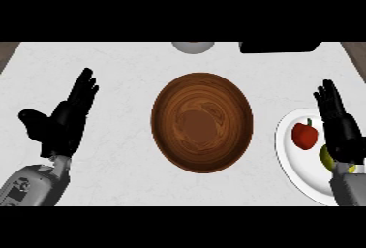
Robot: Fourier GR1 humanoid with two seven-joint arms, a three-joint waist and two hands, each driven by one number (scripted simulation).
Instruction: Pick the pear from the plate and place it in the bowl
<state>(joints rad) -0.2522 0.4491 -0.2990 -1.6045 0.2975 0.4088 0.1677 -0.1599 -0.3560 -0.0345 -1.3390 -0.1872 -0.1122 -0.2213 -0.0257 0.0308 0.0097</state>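
Note:
A brown wooden bowl stands in the middle of the counter with nothing in it. At the right edge lies a white plate holding a red fruit and a yellow-green pear. My right hand hovers over the plate with straight fingers pointing away from me, and it hides most of the pear. My left hand rests open at the left of the bowl, fingers up, holding nothing.
A pale round object sits at the counter's far edge behind the bowl. A black object lies to its right. Bare white counter lies between the bowl and my left hand.

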